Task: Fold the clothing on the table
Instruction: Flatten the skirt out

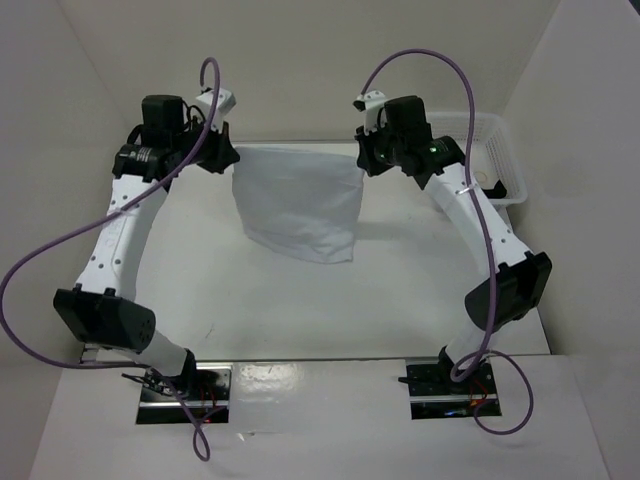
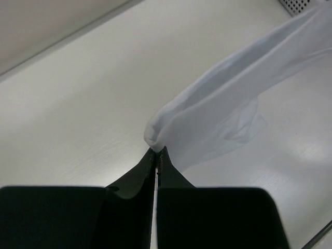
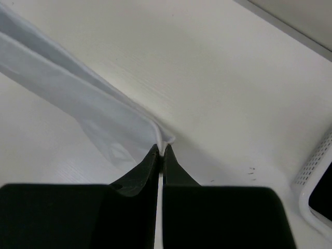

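The clothing (image 1: 297,205) is a plain white garment held up over the far middle of the table (image 1: 400,300), hanging as a taut sheet with its lower edge near the surface. My left gripper (image 1: 228,155) is shut on its top left corner. In the left wrist view the left gripper (image 2: 156,151) pinches a bunched corner of the clothing (image 2: 218,109), which stretches away to the upper right. My right gripper (image 1: 362,155) is shut on the top right corner. The right wrist view has the right gripper (image 3: 160,149) clamped on the clothing (image 3: 78,88), which runs off to the upper left.
A white lattice basket (image 1: 492,165) stands at the far right of the table, close to the right arm; its corner (image 3: 316,181) shows in the right wrist view. Walls close in behind and on both sides. Purple cables loop above both arms.
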`<state>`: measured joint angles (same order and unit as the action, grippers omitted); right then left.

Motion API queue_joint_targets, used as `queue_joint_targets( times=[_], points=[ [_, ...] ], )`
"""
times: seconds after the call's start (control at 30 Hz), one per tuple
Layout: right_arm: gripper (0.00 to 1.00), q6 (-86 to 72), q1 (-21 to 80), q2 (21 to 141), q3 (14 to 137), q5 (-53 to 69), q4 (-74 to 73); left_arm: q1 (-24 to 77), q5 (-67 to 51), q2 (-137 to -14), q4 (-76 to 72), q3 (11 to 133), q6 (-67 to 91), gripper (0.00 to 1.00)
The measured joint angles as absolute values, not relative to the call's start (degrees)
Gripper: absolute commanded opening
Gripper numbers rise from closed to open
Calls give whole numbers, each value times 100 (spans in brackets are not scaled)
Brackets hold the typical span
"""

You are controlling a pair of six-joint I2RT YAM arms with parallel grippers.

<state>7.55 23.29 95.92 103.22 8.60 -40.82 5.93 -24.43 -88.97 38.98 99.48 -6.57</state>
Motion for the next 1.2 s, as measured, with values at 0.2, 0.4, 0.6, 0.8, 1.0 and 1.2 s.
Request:
queue_joint_targets(
  times=[0.2,0.4,0.6,0.8,1.0,1.2],
  points=[
    [0,797,2458,9273,10514,609,-4287,768,-1898,-8232,3988,10274,-513,0],
    [0,904,2506,8582,10543,532,-4351,1070,-1612,-7426,3981,10101,-421,0],
    [0,1046,2593,7822,10396,561,-4412,1253,-1566,-6611,4029,9415,-475,0],
    [0,1280,2602,7100,9913,1037,-4600,1343,-1684,-5752,4091,8667,-676,0],
    [0,1553,2606,6423,9594,1691,-4893,1356,-1914,-4875,4215,8267,-864,0],
    [0,1708,2591,6178,9448,2099,-5057,1365,-2187,-4611,4209,7887,-910,0]
  ],
)
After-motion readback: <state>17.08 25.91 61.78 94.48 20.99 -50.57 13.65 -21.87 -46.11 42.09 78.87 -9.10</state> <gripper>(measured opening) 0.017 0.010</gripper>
